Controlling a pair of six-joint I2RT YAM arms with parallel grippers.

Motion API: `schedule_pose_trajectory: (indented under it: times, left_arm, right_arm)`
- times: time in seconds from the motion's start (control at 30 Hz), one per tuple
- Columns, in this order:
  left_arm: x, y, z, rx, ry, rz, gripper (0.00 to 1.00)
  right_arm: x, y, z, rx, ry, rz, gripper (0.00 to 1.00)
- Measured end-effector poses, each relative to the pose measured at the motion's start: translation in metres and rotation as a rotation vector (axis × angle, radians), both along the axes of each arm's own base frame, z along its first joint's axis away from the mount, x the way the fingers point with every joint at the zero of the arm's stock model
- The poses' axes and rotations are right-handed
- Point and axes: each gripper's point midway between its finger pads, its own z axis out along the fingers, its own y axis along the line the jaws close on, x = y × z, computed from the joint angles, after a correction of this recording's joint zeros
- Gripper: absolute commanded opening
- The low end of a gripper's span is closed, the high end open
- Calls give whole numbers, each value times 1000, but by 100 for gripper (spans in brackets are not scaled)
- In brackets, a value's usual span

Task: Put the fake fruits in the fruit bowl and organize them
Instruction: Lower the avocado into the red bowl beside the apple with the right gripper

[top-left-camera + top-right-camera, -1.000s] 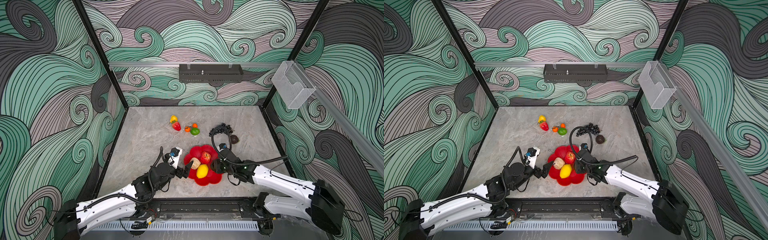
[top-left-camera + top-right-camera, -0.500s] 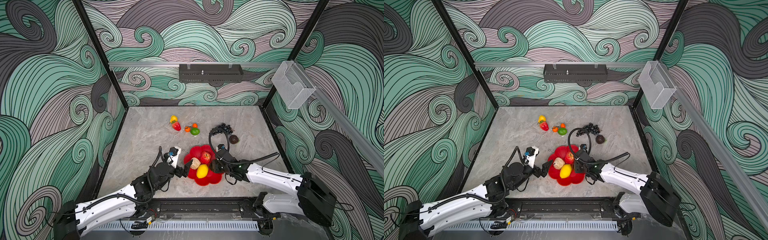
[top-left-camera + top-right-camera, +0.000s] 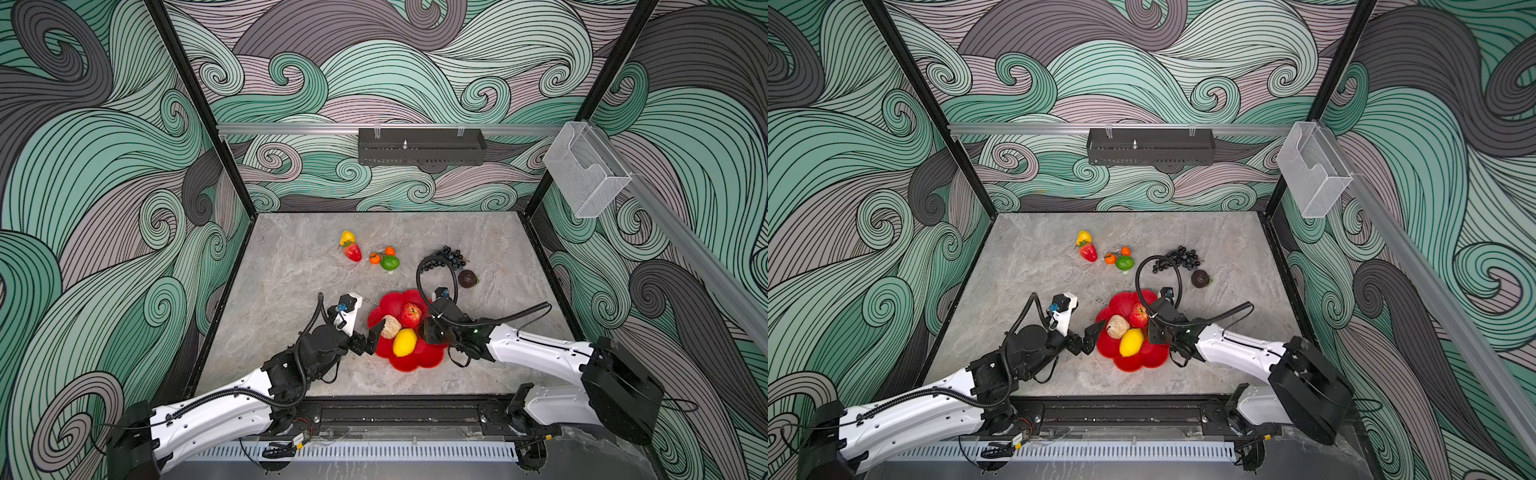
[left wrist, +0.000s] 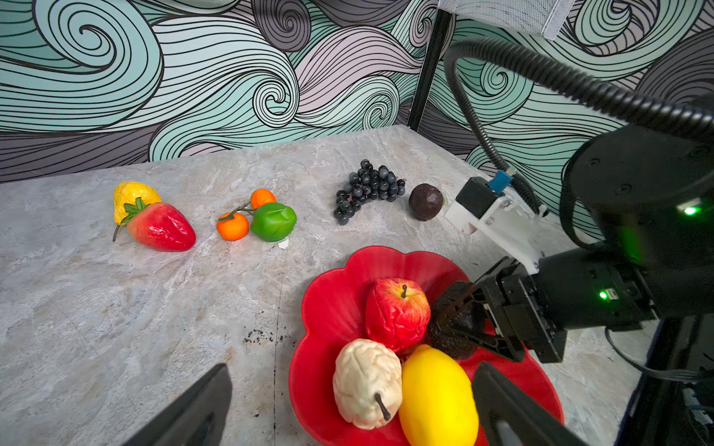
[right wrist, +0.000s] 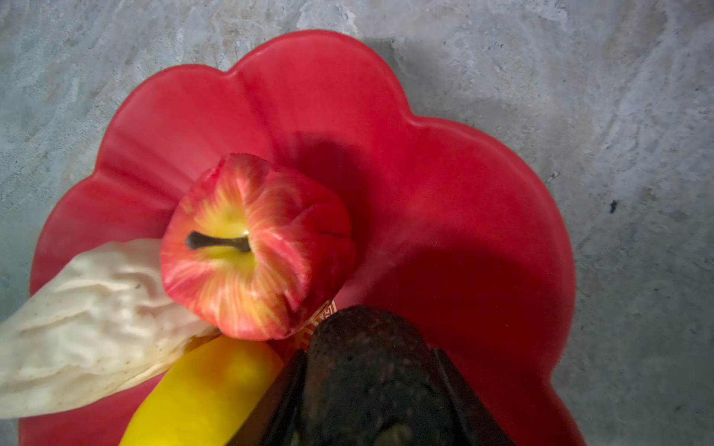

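Observation:
The red scalloped fruit bowl [image 3: 424, 360] [image 3: 1142, 362] [image 4: 336, 309] [image 5: 425, 193] holds a red apple [image 3: 410, 314] [image 5: 255, 247], a beige pear [image 3: 390, 327] [image 4: 367, 382] and a yellow lemon [image 3: 404, 342] [image 4: 436, 397]. My right gripper [image 3: 430, 330] [image 3: 1154, 332] [image 4: 463, 320] [image 5: 369, 382] is shut on a dark rough fruit [image 4: 450, 332] [image 5: 367, 347], low over the bowl beside the apple and lemon. At the bowl's left rim my left gripper [image 3: 373, 337] [image 3: 1091, 338] [image 4: 353, 386] stands open and holds nothing; its fingers are above the table, just beside the pear.
Farther back on the table lie a strawberry [image 3: 352, 252] with a yellow fruit [image 3: 347, 237], two small oranges [image 3: 375, 258] with a green lime [image 3: 390, 262], a dark grape bunch [image 3: 446, 256] and a dark round fruit [image 3: 467, 278]. The right arm's cable loops above the bowl.
My right gripper has crept slightly further in over the bowl, still holding the dark fruit. The left arm has stayed put.

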Motion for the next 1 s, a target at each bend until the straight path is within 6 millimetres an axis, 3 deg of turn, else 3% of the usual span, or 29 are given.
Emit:
schedule_pose_trajectory:
  times: [0.5, 0.73, 1.0]
  left_arm:
    - [1, -1, -4, 10, 8, 2, 99]
    - [1, -1, -4, 10, 8, 1, 99]
    - [1, -1, -4, 10, 8, 1, 99]
  right_arm:
    - [3, 0, -5, -5, 4, -4, 52]
    - [4, -1, -5, -8, 3, -8, 59]
    - [6, -4, 11, 12, -38, -18, 63]
